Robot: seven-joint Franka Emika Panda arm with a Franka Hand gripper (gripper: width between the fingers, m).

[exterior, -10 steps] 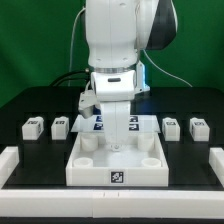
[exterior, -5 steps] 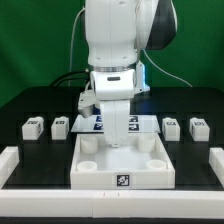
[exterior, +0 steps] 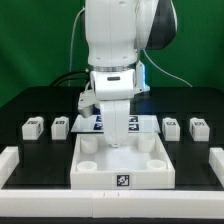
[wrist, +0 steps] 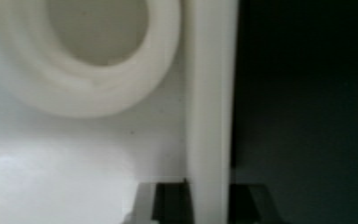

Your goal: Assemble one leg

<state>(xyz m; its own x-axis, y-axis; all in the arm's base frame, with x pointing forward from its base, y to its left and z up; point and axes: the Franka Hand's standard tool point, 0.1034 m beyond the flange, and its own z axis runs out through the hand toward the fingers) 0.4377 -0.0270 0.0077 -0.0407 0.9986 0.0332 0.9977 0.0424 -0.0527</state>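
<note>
Shifted nearer since a second ago, the tagged tray piece [exterior: 95, 180] lies under the gripper [exterior: 117, 142]; jaws: closed on its wall.

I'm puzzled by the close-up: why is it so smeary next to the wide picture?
Wrist view: the camera sits very close to the white tray, so its round hole looks soft and blurred, and one side is dark. Exterior view: fairly sharp, evenly lit, the white arm bright against the black table, shadows faint.
</note>
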